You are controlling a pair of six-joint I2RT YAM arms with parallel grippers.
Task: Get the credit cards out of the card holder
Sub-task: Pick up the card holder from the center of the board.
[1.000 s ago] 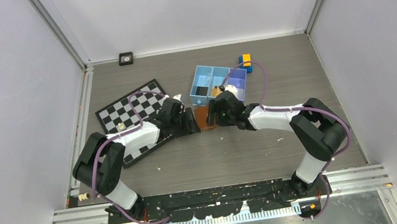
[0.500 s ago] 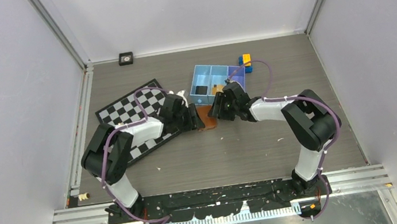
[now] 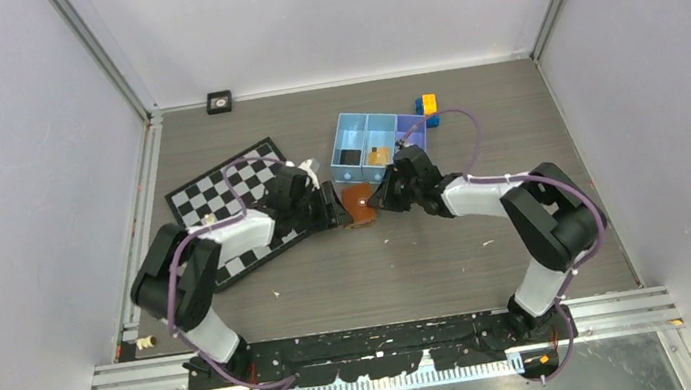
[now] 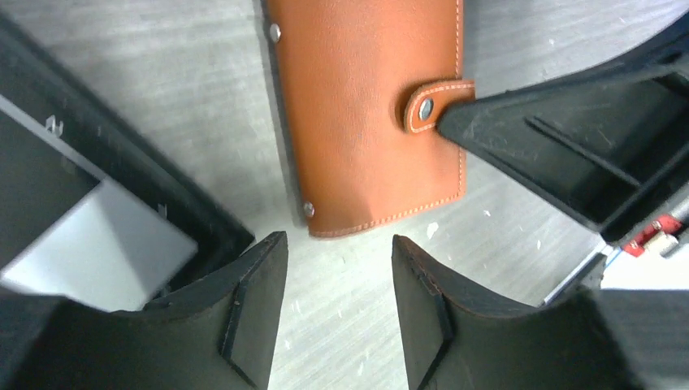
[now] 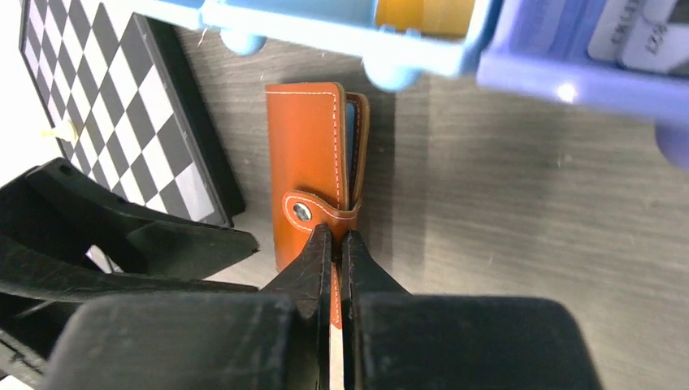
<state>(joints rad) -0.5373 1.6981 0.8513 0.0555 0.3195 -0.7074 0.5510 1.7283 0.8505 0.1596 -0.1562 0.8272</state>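
Top external: right hand has come in low to the right edge of the card holder; more of holder is uncovered than 1 s ago.
Right wrist: fingers closed to a thin slit, tips butting the snap strap; can't tell if strap is actually pinched. Left hand is half open, holds nothing, and sits just short of holder's near end. Holder lies flat on table, just in front of blue tray, chessboard to its left. Snap is fastened; pale blue card edge peeks out at the open side. Judgement: approach done, unsnapping comes next, cards inside not drawn yet.
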